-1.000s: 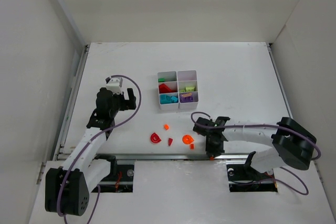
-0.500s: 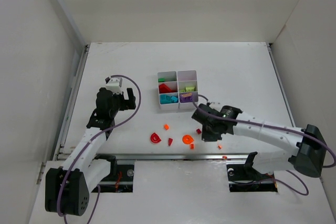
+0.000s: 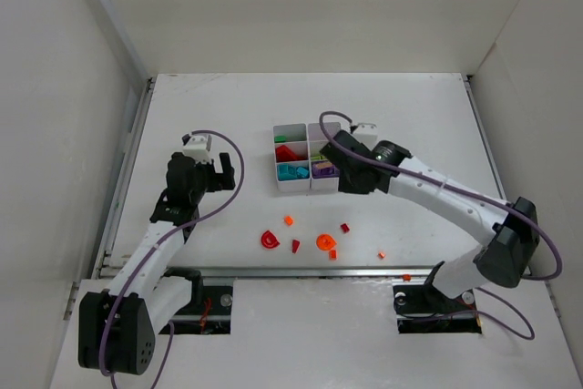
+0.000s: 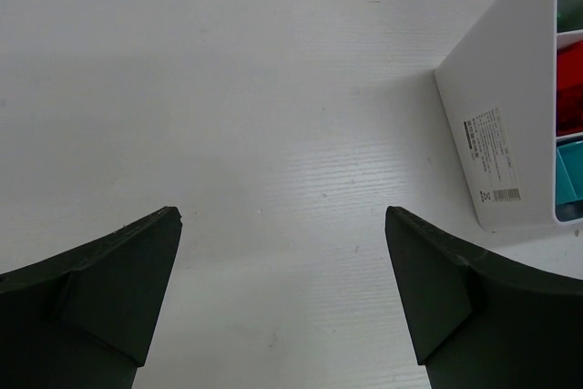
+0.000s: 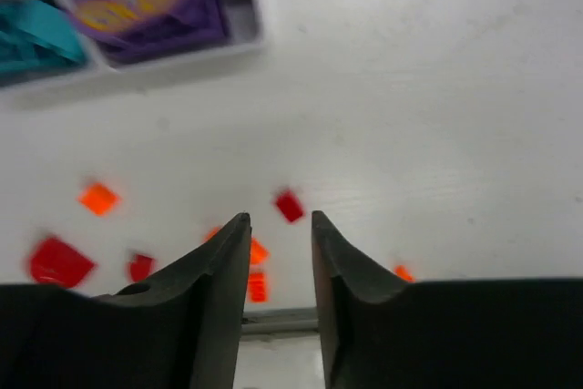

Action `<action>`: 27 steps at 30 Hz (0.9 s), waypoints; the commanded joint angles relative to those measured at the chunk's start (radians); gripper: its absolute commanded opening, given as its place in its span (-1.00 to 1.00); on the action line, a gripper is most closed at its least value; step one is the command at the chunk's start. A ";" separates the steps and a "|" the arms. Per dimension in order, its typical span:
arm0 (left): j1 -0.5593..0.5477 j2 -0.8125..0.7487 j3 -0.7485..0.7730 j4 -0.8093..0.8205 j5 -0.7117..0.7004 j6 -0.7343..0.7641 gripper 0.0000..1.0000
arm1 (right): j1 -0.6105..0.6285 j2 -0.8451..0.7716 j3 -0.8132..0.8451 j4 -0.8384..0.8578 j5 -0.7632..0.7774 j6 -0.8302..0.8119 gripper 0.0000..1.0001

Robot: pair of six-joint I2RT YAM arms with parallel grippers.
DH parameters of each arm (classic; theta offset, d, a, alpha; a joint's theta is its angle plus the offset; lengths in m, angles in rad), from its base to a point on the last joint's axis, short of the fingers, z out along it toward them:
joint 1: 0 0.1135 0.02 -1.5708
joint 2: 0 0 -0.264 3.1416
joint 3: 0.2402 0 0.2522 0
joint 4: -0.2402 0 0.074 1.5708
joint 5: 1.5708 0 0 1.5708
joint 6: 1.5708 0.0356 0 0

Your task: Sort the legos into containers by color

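The white organiser [image 3: 308, 155] stands mid-table with red, teal, green, lime and purple bricks in its compartments. Loose red and orange legos lie nearer the arms: a red half-round [image 3: 270, 240], an orange round piece [image 3: 324, 242], a dark red brick [image 3: 345, 227] and small orange bits [image 3: 382, 253]. My right gripper [image 3: 349, 179] hovers by the organiser's near right corner. In the right wrist view it [image 5: 281, 220] is slightly open and empty, with the dark red brick [image 5: 290, 206] on the table below and the purple compartment [image 5: 146, 2] at the top. My left gripper [image 3: 223, 170] is wide open and empty over bare table [image 4: 282, 216].
An orange bit [image 3: 406, 276] lies on the metal rail at the table's near edge. White walls enclose the table on the left, back and right. In the left wrist view the organiser's side wall [image 4: 496, 134] is at the right.
My right arm swung from the near edge up and back to the organiser's near right corner. Small orange bits now lie near the rail where it was. The left arm has not moved.
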 commanded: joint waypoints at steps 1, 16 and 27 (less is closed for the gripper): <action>0.009 -0.024 0.002 0.037 -0.007 0.006 0.86 | -0.075 -0.116 -0.147 -0.068 -0.085 0.078 -0.13; 0.029 -0.012 -0.024 0.094 0.007 -0.003 0.86 | -0.322 -0.241 -0.600 0.013 -0.385 0.117 1.00; 0.029 -0.031 -0.024 0.094 -0.011 0.016 0.86 | -0.290 -0.132 -0.546 -0.002 -0.389 0.045 1.00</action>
